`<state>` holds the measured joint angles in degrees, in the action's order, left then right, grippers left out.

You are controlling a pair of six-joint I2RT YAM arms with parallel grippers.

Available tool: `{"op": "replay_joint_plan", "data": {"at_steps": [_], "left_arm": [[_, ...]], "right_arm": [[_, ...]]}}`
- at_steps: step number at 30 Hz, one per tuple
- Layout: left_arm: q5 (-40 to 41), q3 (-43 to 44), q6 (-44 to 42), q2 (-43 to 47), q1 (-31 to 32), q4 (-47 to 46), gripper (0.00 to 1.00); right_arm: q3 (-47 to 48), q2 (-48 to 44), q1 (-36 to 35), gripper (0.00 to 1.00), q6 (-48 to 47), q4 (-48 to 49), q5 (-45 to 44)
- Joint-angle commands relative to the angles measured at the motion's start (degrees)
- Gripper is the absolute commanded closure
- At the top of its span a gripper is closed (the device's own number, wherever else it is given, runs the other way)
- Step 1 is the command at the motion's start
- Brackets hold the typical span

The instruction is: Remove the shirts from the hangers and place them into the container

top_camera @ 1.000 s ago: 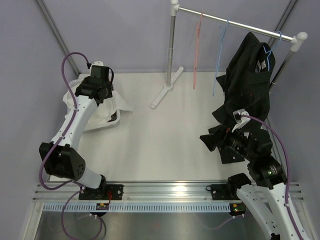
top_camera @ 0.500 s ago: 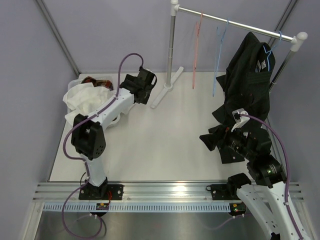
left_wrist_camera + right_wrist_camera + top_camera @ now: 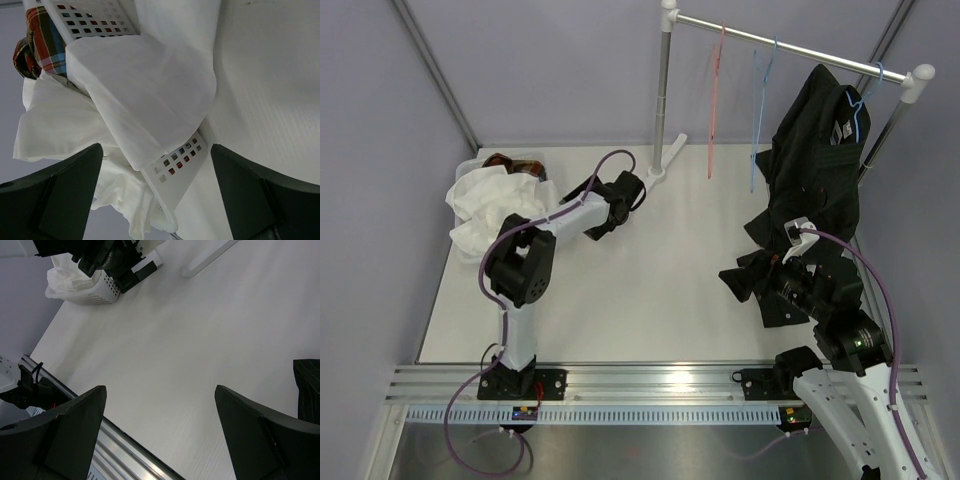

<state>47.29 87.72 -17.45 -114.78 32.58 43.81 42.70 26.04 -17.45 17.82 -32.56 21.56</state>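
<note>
1. My left gripper (image 3: pixel 157 200) has its fingers spread wide with nothing between them. It hangs just beside the container (image 3: pixel 177 161), at the table's far left.
2. The white shirt (image 3: pixel 140 95) lies heaped in the container and spills over its lattice wall. So much is covered that I cannot tell the basket's long axis.
3. The plaid shirt (image 3: pixel 40 42) shows at the container's far end, beside the white one.
4. My right gripper (image 3: pixel 160 440) is also spread wide and holds nothing, well above the table's right side.
5. The black shirt (image 3: pixel 815 160) hangs on a light blue hanger (image 3: pixel 860 100) at the rail's (image 3: pixel 790 45) right end, collar up, its length running downward.
6. The pink-red hanger (image 3: pixel 715 100) and the second light blue hanger (image 3: pixel 757 110) hang bare, hooks up.
</note>
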Motion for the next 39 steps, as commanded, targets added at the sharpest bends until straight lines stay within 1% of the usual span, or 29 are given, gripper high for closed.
{"op": "replay_joint_plan", "data": {"at_steps": [1, 11, 18, 27, 39], "left_arm": [[2.72, 0.26, -4.87, -2.10, 0.64, -1.10, 0.05], [6.59, 1.14, -8.65, -7.29, 0.82, -1.45, 0.12], [9.05, -0.27, -10.76, -8.35, 0.65, -2.68, 0.16], [9.66, -0.97, -12.25, -9.58, -0.06, -4.00, 0.17], [11.69, -2.29, -13.04, -11.60, -0.94, -5.75, 0.24]], "right_arm": [[-0.16, 0.06, 0.05, 0.01, 0.28, 1.18, 0.59], [-0.25, 0.76, 0.14, 0.00, 0.28, 1.18, 1.11], [-0.25, 1.29, 0.14, 0.01, 0.28, 1.44, 1.73], [-0.25, 1.29, 0.14, 0.01, 0.37, 1.44, 1.99], [-0.33, 1.64, 0.14, 0.01, 0.37, 1.79, 2.43]]}}
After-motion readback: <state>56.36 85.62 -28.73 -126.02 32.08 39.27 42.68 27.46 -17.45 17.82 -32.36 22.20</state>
